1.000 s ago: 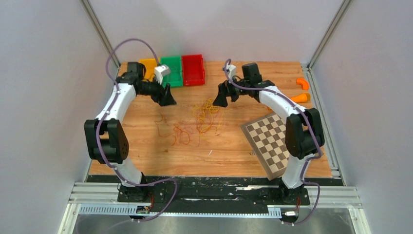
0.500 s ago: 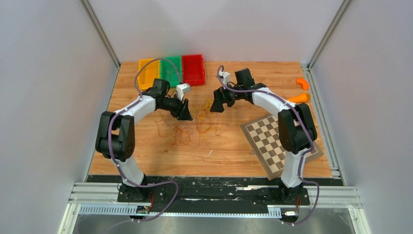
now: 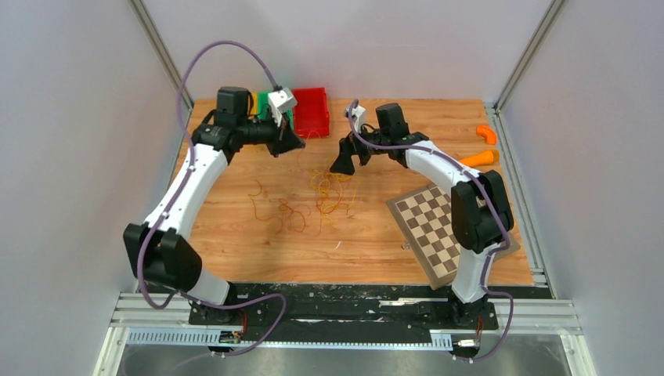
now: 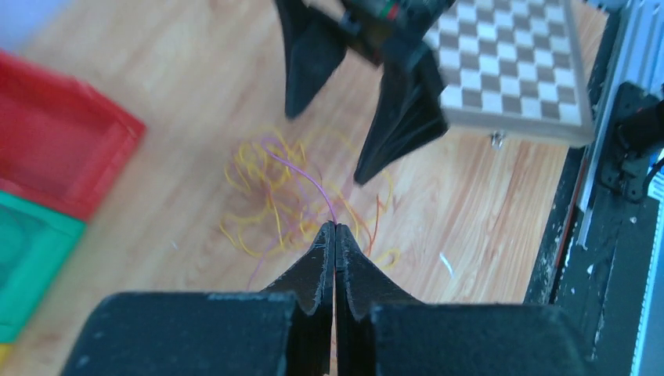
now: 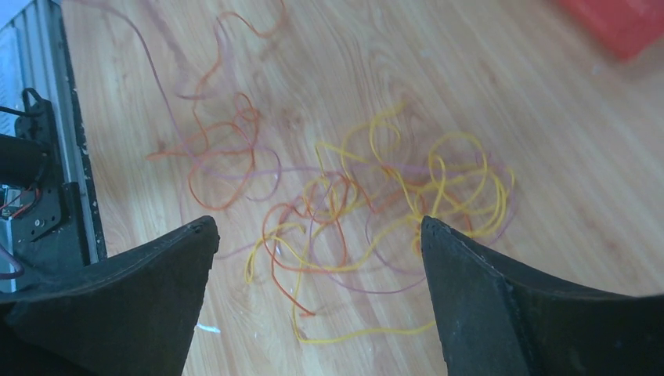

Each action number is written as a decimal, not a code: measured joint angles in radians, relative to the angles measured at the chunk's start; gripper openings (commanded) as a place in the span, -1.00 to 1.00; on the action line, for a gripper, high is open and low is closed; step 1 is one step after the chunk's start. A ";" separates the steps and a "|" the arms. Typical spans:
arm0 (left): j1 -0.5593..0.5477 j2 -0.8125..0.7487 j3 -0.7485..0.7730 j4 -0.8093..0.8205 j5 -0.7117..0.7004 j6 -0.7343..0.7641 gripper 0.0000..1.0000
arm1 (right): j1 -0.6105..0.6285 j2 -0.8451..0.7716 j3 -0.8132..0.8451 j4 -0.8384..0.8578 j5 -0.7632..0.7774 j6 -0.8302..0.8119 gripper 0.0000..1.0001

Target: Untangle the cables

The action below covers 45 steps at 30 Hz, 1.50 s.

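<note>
We see the cables (image 3: 317,196) lying tangled mid-desk (image 3: 227,243) on pale wood grain. Our left hand (image 4: 335,229) is pinched closed on a purple strand (image 4: 301,172). Our right hand (image 5: 317,227) hovers above the tangle, spread wide and holding nothing. Grey walls (image 3: 78,157) enclose the desk.

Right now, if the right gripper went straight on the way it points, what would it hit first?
Most likely the cables: the right gripper, open, points down at the yellow and orange tangle on the table, nothing in between. Its height above them is unclear.
</note>
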 measured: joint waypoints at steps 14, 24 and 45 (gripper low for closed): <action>0.064 -0.066 0.293 0.128 0.076 -0.217 -1.00 | 0.032 -0.070 0.007 0.150 -0.042 0.047 0.98; 0.172 0.008 0.646 0.385 0.069 -0.513 -1.00 | 0.044 -0.047 -0.013 0.177 0.002 0.041 0.88; 0.261 0.098 0.926 0.738 -0.084 -0.893 -1.00 | 0.052 0.025 0.056 0.172 0.044 0.017 0.74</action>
